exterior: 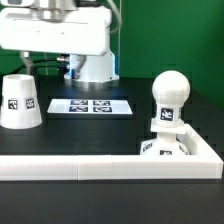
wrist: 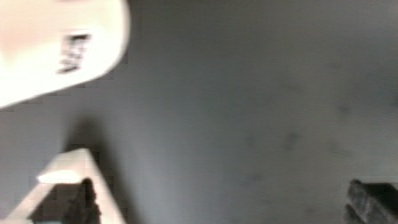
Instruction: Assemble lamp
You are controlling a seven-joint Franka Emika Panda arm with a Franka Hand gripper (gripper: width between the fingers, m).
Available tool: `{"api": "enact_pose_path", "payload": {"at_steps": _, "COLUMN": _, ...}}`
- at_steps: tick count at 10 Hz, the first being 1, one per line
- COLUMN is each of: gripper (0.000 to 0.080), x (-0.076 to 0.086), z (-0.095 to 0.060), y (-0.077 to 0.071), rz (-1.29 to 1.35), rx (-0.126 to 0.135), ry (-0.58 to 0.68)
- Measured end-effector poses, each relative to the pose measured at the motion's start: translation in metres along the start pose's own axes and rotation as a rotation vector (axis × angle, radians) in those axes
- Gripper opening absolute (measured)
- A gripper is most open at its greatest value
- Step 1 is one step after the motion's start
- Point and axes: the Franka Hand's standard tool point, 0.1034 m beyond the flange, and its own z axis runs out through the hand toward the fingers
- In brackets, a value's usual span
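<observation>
The white cone shade (exterior: 20,102) stands on the black table at the exterior view's left, a tag on its side. The ball bulb (exterior: 170,90) stands upright on the square base (exterior: 164,149), which sits in the corner of the white wall at the exterior view's right. In the wrist view my gripper (wrist: 214,205) is open and empty over bare table. Its fingers (wrist: 68,198) are spread to the two sides of the frame. A blurred white tagged part (wrist: 54,45), probably the shade, lies off to one side of the gripper, apart from it.
The long white L-shaped wall (exterior: 100,167) runs along the front and up the exterior view's right. The marker board (exterior: 90,105) lies flat at the middle back. The robot's white base (exterior: 92,65) stands behind it.
</observation>
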Motion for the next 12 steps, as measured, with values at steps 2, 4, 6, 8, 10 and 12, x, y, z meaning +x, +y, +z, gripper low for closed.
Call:
{"api": "enact_pose_path", "payload": {"at_steps": 2, "gripper": 0.0699, "x": -0.007, "z": 0.001, "y": 0.016, "rz": -0.005, "rx": -0.004, "ry": -0.007}}
{"api": "enact_pose_path", "payload": {"at_steps": 4, "gripper": 0.0699, "x": -0.016, "z": 0.006, "y": 0.019, "rz": -0.001, "rx": -0.005, "ry": -0.021}}
{"api": "enact_pose_path", "payload": {"at_steps": 6, "gripper": 0.0699, "x": -0.022, "z": 0.009, "y": 0.020, "rz": 0.000, "rx": -0.005, "ry": -0.032}}
{"api": "enact_pose_path", "payload": {"at_steps": 8, "gripper": 0.0699, "x": -0.025, "z": 0.011, "y": 0.021, "rz": 0.003, "rx": -0.006, "ry": -0.038}}
{"api": "enact_pose_path", "payload": {"at_steps": 10, "gripper": 0.0699, "x": -0.025, "z": 0.008, "y": 0.021, "rz": 0.003, "rx": -0.001, "ry": -0.034}}
{"api": "enact_pose_path", "payload": {"at_steps": 12, "gripper": 0.0699, "x": -0.030, "z": 0.012, "y": 0.023, "rz": 0.008, "rx": -0.001, "ry": -0.042}}
